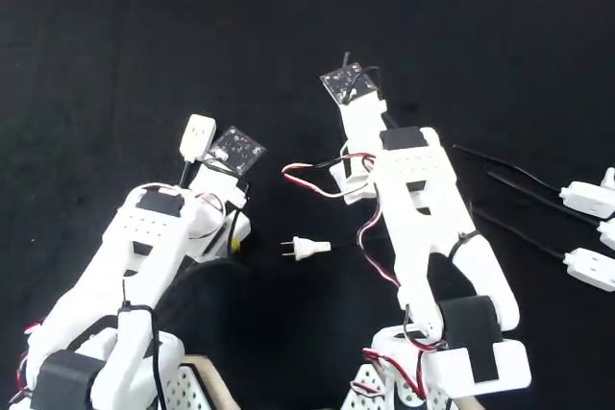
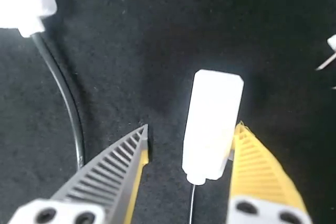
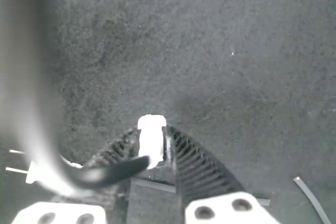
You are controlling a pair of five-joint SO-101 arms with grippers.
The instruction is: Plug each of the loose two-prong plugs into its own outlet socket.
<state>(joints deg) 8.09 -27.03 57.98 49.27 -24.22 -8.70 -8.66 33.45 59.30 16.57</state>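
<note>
A loose white two-prong plug (image 1: 307, 249) lies on the black cloth between the two arms; its prongs also appear in the left wrist view (image 2: 326, 60) and the right wrist view (image 3: 14, 161). My left gripper (image 2: 192, 127) is open and straddles a white corded outlet socket (image 2: 212, 121). The yellow finger (image 2: 252, 156) touches the socket, while the grey finger (image 2: 123, 156) stands off it. A second corded socket (image 1: 197, 135) lies just beyond. My right gripper (image 3: 152, 132) is shut on a small white block (image 3: 151, 141), whose prongs, if any, are hidden.
Three more white sockets (image 1: 588, 199) with black cords lie at the table's right edge. Red and white wires (image 1: 317, 178) loop beside the right arm's wrist. Open black cloth spreads across the far half of the table (image 1: 144, 55).
</note>
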